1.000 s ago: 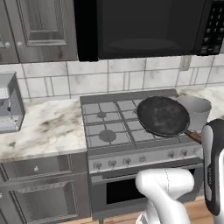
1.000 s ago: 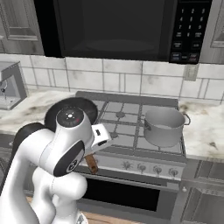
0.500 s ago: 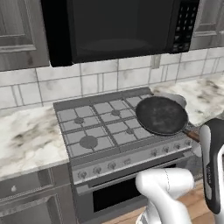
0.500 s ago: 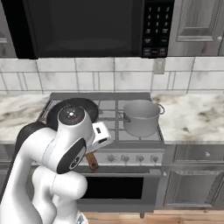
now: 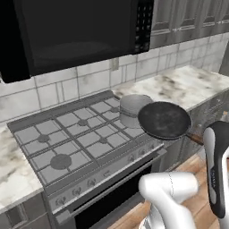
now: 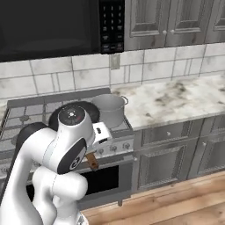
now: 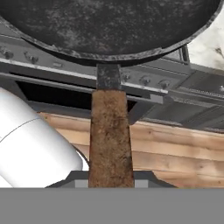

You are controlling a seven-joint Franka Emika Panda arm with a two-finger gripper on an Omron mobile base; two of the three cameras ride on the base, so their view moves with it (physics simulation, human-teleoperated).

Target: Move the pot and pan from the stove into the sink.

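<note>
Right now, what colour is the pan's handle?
Brown, with a rough speckled look; the handle shows best in the hand view.

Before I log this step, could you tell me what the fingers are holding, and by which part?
The pan, held by the near end of its brown handle.

microwave keypad (image 6: 111, 25), marks too small to read

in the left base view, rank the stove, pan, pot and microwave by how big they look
1. Microwave and stove: both take up large areas, too close to rank, and the microwave is cut off by the frame.
2. Pan.
3. Pot, partly hidden behind the pan and farther from the camera, so this is unsure.
</note>
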